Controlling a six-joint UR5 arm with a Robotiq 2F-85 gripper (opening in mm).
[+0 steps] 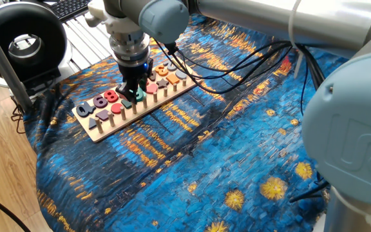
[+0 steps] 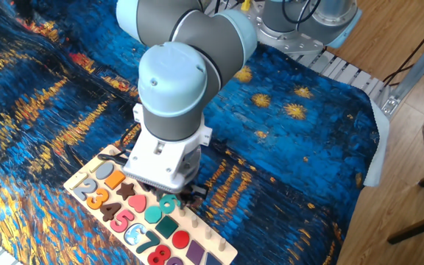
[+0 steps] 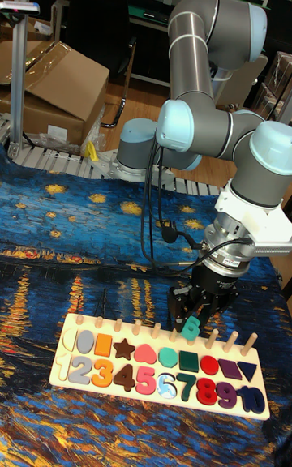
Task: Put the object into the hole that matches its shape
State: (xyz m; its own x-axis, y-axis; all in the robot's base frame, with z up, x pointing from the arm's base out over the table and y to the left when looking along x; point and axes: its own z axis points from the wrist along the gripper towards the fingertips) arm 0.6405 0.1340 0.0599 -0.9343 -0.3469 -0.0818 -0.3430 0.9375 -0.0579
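Note:
The object (image 3: 191, 327), a small flat teal-green wooden digit, hangs upright in my gripper (image 3: 194, 317), which is shut on it. It sits just above the row of pegs at the far edge of the wooden board (image 3: 58, 371), over the teal shape pieces. From one side view the object (image 1: 138, 96) peeks out under the gripper (image 1: 133, 95), above the middle of the board (image 1: 100, 133). From the other side the object (image 2: 169, 201) shows below the wrist, at the board (image 2: 74, 181) edge. The board's own pieces fill most of its rows; the matching hole, between the 5 and the 7, is empty.
The board lies on a blue and yellow painted cloth (image 1: 224, 161) covering the table. A black ring-shaped device (image 1: 23, 38) stands at the far left, cables (image 1: 237, 67) trail across the cloth, and a cardboard box (image 3: 57, 82) sits behind the table.

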